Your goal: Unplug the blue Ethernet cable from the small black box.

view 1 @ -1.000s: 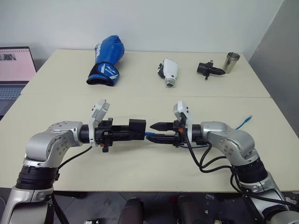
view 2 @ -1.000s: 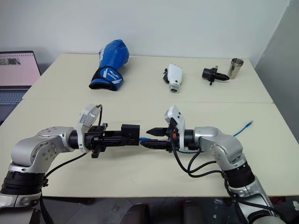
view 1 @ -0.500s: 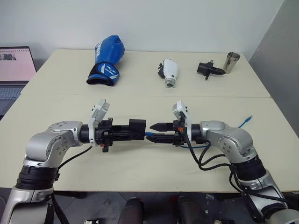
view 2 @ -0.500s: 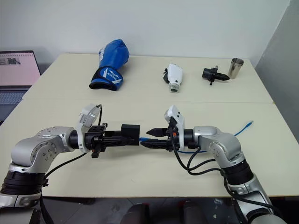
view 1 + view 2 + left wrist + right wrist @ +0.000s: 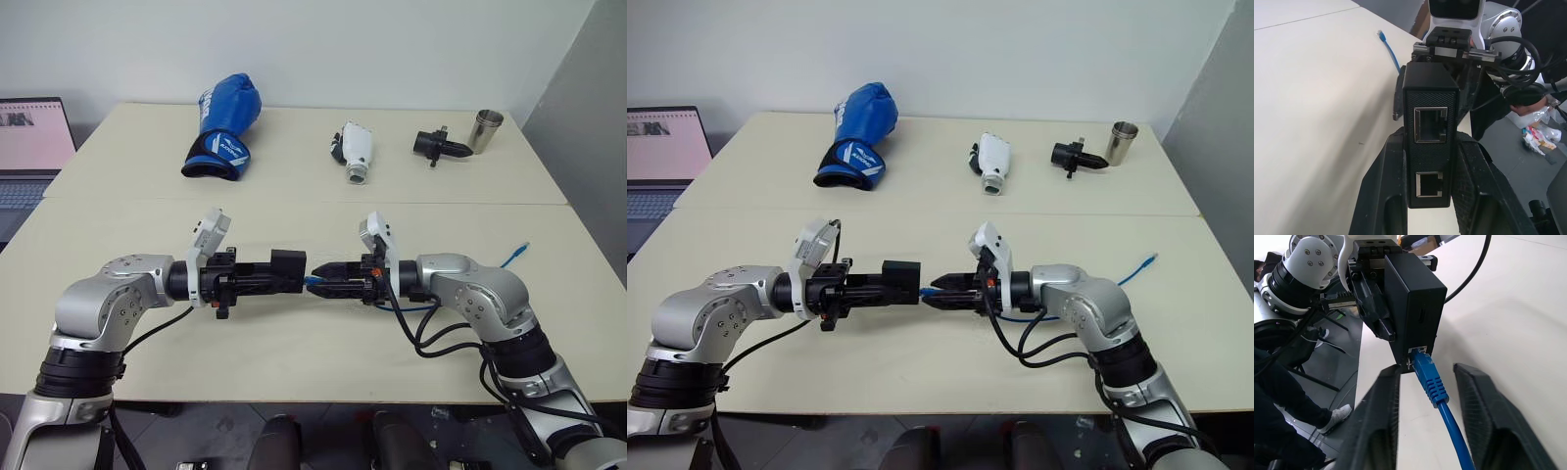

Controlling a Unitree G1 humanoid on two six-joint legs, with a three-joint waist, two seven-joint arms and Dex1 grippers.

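Note:
My left gripper (image 5: 282, 273) is shut on the small black box (image 5: 288, 269) and holds it level above the table, with two ports facing its wrist camera (image 5: 1430, 122). The blue Ethernet cable (image 5: 1432, 382) is plugged into the box's (image 5: 1415, 298) other side. From there it runs back under my right arm to its free end (image 5: 519, 252) on the table. My right gripper (image 5: 317, 275) points at the box from the right. Its fingers (image 5: 1382, 401) stand one on each side of the cable's boot, close to it, with a gap showing on both sides.
At the back of the table (image 5: 294, 343) lie a blue boxing glove (image 5: 223, 127), a white device (image 5: 355, 149), a black pronged gadget (image 5: 436, 145) and a metal cup (image 5: 484, 130). An open laptop (image 5: 29, 147) sits at the far left. Black robot wires (image 5: 441, 338) hang under my right arm.
My right gripper's fingers have drawn closer together around the cable's plug end. The left gripper and the box have stayed still.

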